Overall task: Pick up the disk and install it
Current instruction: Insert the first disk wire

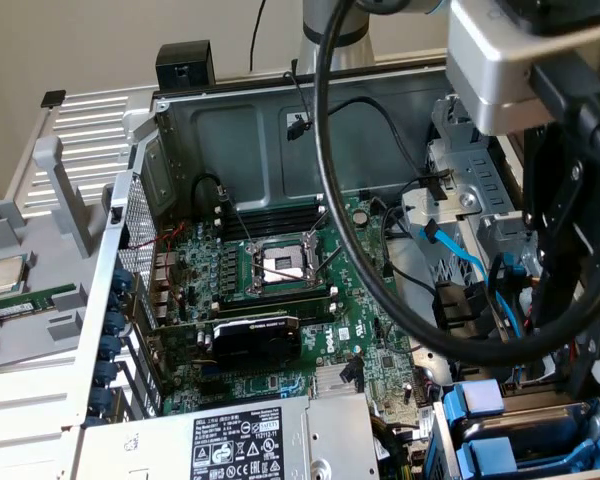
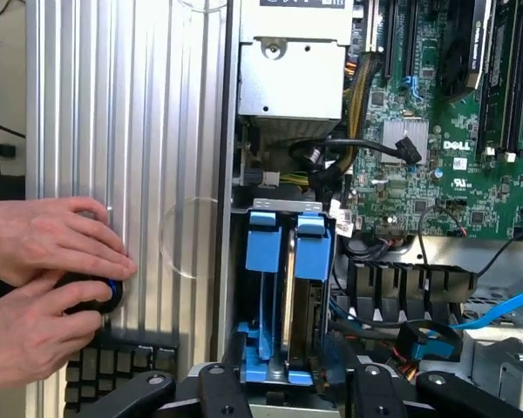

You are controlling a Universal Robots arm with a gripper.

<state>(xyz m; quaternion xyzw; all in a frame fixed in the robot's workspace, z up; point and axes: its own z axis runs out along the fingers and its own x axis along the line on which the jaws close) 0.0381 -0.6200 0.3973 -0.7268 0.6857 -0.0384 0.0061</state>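
We're looking into the open computer case (image 1: pixel 280 120), processor socket (image 1: pixel 283 265) dead centre. Just nearer the camera than the socket sits the black graphics card (image 1: pixel 255 340), then the labelled power supply (image 1: pixel 240 445). Towards the exterior view's right of the socket, blue drive carriers (image 1: pixel 480 405) sit beneath the robot arm (image 1: pixel 510 60).

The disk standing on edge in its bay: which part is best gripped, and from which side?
Probably across the outer edge of the disk, on its blue carrier frame, coming straight in from the bay's open side, where the gripper is. It stands on edge inside the bay, so its flat faces look shut in and only that edge is free.
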